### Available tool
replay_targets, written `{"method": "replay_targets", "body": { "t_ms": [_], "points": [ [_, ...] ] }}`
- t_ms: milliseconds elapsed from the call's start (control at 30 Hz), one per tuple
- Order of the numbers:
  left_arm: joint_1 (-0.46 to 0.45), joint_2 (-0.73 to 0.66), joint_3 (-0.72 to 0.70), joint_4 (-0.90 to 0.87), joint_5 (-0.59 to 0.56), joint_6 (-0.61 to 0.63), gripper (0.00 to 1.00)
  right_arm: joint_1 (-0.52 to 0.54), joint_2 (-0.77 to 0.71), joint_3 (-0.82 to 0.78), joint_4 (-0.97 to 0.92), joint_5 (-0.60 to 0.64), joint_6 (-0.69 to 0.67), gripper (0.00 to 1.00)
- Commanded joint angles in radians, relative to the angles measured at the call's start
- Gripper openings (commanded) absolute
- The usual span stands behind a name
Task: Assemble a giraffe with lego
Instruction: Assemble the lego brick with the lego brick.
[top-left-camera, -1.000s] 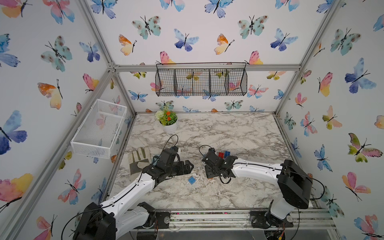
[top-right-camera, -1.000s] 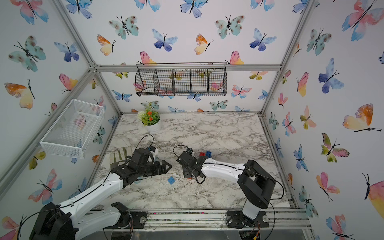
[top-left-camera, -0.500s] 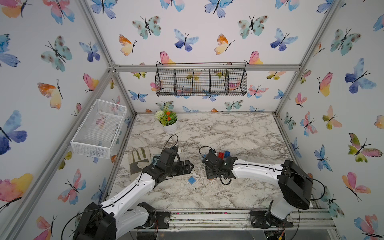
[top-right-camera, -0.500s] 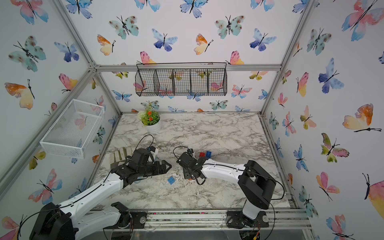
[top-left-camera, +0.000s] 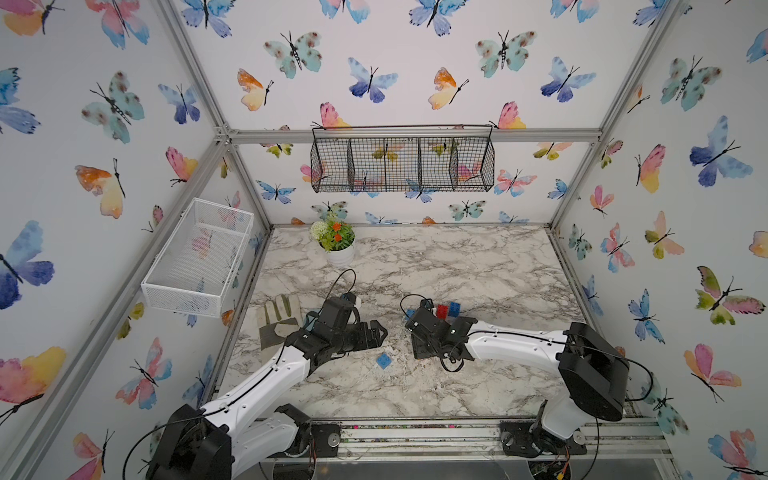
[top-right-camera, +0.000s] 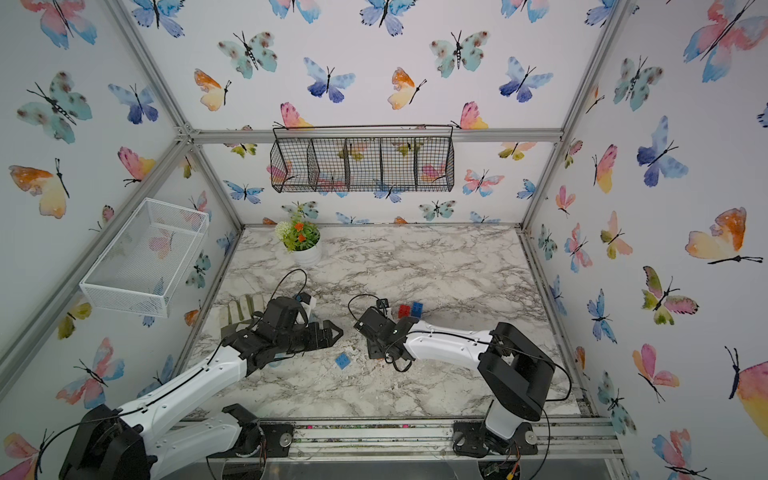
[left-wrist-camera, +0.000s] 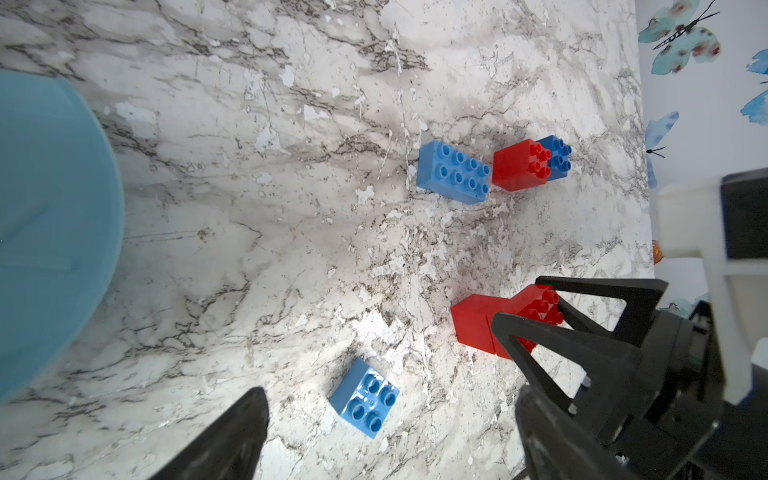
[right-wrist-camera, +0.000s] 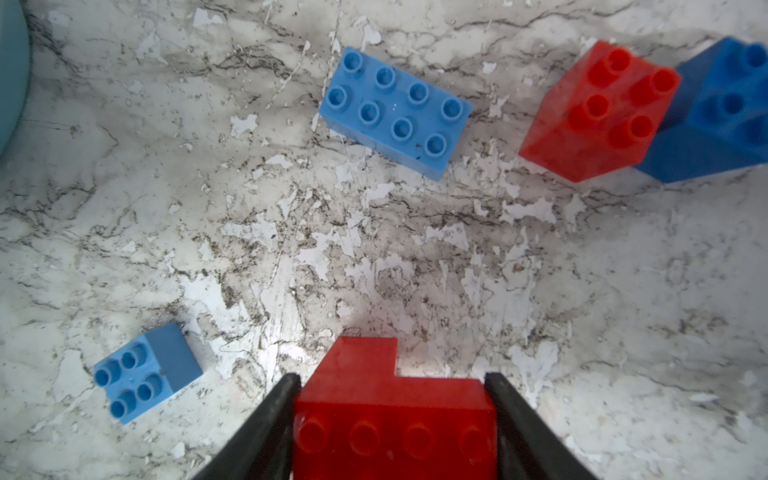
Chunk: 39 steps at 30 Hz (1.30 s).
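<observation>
Early in the build, we find the right gripper (right-wrist-camera: 392, 379) clamped on a stepped red piece (right-wrist-camera: 374, 361), seemingly two bricks joined, at the table (top-left-camera: 457, 266), while the left gripper (top-left-camera: 381, 333) gapes empty and a red square brick (left-wrist-camera: 521, 165), blue oblong brick (left-wrist-camera: 453, 171), dark blue brick (left-wrist-camera: 559, 158) and pale blue square brick (top-left-camera: 384, 360) await joining.

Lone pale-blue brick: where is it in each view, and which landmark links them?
In a top view: lone brick, front centre of the table.
In a top view: lone brick, same spot.
Left wrist: lone brick, set apart.
Right wrist: lone brick, beside the gripped red piece.
Landmark: red square brick beside a dark blue one.
</observation>
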Motion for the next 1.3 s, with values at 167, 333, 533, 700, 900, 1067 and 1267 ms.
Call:
{"method": "replay_targets", "body": {
  "t_ms": [167, 333, 533, 700, 900, 1067, 1267],
  "points": [
    [0.003, 0.011, 0.001, -0.015, -0.013, 0.005, 0.92, 0.013, 0.091, 0.008, -0.132, 0.017, -0.011, 0.53],
    [0.003, 0.013, 0.002, -0.021, -0.018, 0.01, 0.92, 0.02, 0.11, 0.001, -0.129, 0.007, -0.011, 0.53],
    [0.002, 0.02, 0.004, -0.022, -0.015, 0.011, 0.92, 0.02, 0.056, -0.079, -0.053, -0.052, 0.017, 0.53],
    [0.002, 0.029, 0.006, -0.016, -0.01, 0.008, 0.92, 0.02, 0.034, -0.076, -0.077, -0.029, 0.018, 0.53],
    [0.002, 0.034, -0.002, 0.02, 0.024, -0.015, 0.91, 0.018, -0.01, -0.002, -0.121, 0.059, 0.002, 0.53],
    [-0.018, 0.062, 0.001, 0.047, 0.041, -0.031, 0.91, -0.012, -0.022, 0.043, -0.143, 0.086, -0.028, 0.54],
    [-0.096, 0.148, 0.075, 0.048, -0.014, -0.046, 0.89, -0.062, -0.078, 0.015, -0.153, 0.095, -0.048, 0.54]
  ]
}}
